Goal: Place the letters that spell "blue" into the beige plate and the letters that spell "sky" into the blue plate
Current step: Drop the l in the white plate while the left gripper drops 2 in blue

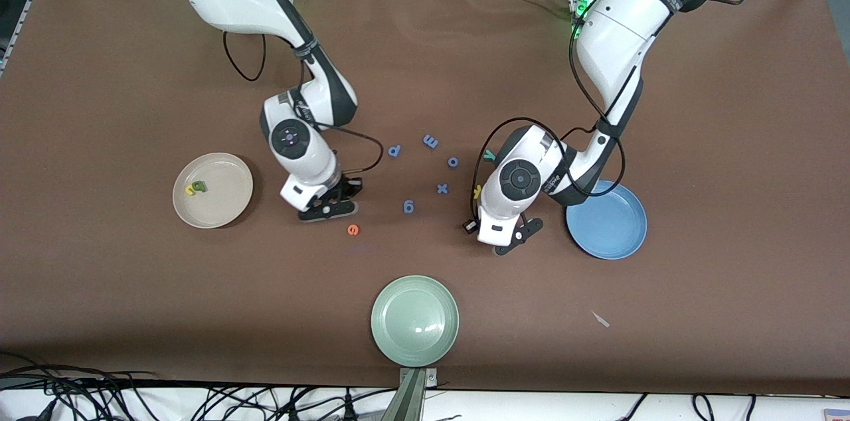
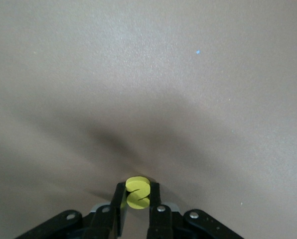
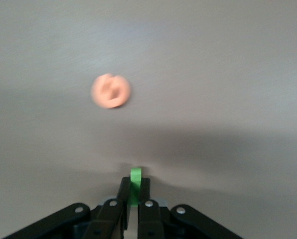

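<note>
My left gripper (image 2: 137,188) is shut on the yellow s (image 2: 138,196), low at the table beside the blue plate (image 1: 614,232). In the front view the left gripper (image 1: 510,245) hides that letter. My right gripper (image 3: 134,181) is shut on the dark green l (image 3: 135,174), down at the table next to the orange e (image 3: 110,91). The front view shows the right gripper (image 1: 327,210) close to the e (image 1: 353,230). The beige plate (image 1: 229,205) holds the yellow u (image 1: 190,190) and the olive b (image 1: 200,186). The teal y (image 1: 489,155) and the yellow k (image 1: 477,191) lie beside the left arm's wrist.
Several periwinkle-blue letters (image 1: 430,141) are scattered on the brown cloth between the two grippers. A pale green plate (image 1: 415,320) sits near the table's front edge. A small pale scrap (image 1: 601,319) lies nearer to the camera than the blue plate.
</note>
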`<state>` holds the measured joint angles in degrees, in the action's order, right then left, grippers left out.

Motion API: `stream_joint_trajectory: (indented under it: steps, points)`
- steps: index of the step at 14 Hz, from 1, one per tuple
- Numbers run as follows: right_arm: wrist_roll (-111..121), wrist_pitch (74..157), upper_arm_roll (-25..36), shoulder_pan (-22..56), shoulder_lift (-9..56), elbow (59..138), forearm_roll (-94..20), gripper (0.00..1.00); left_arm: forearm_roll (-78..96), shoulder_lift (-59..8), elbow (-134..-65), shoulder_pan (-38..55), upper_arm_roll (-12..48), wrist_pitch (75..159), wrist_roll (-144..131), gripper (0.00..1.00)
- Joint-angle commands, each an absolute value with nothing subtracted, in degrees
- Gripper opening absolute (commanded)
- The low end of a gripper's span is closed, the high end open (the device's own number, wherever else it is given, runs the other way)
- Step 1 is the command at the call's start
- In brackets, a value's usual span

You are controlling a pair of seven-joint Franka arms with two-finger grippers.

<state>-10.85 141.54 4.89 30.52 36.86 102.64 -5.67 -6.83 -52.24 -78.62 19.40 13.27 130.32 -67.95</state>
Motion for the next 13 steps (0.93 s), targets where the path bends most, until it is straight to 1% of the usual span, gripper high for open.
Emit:
stream_joint_trajectory:
  steps: [1,4,6,8,10,11,12,13]
  points:
    - [-2.6,134.8,10.4,30.6,33.2,103.2,-5.2,0.0,-9.4,-50.5,-77.5,19.0,12.7,124.9,-66.7,0.0]
    - [0.9,128.3,14.9,30.6,32.9,103.2,-5.2,0.0,-11.6,-47.2,-77.5,16.6,12.7,116.7,-58.8,0.01]
    - [2.3,125.0,18.1,30.6,32.9,103.2,-5.2,0.0,-11.7,-45.3,-77.9,13.1,12.7,113.3,-51.9,0.02]
    - [4.3,122.6,21.4,30.6,32.8,103.2,-5.2,0.0,-11.7,-42.9,-81.1,9.0,12.7,112.9,-45.1,0.03]
    - [7.6,121.3,25.1,30.5,33.0,103.2,-5.5,0.0,-11.6,-42.3,-84.3,4.1,13.4,113.6,-38.8,0.04]
    - [7.8,121.3,26.2,30.2,33.3,103.2,-5.7,0.0,-11.6,-42.3,-85.2,3.6,13.4,114.7,-37.9,0.06]
    - [7.8,121.3,26.3,29.3,33.4,103.2,-5.8,0.2,-11.7,-42.3,-86.9,2.9,13.4,116.4,-37.6,0.08]
    - [7.6,121.6,26.2,28.7,33.5,103.2,-6.2,0.81,-12.6,-42.2,-88.9,1.6,13.4,119.0,-37.0,0.1]
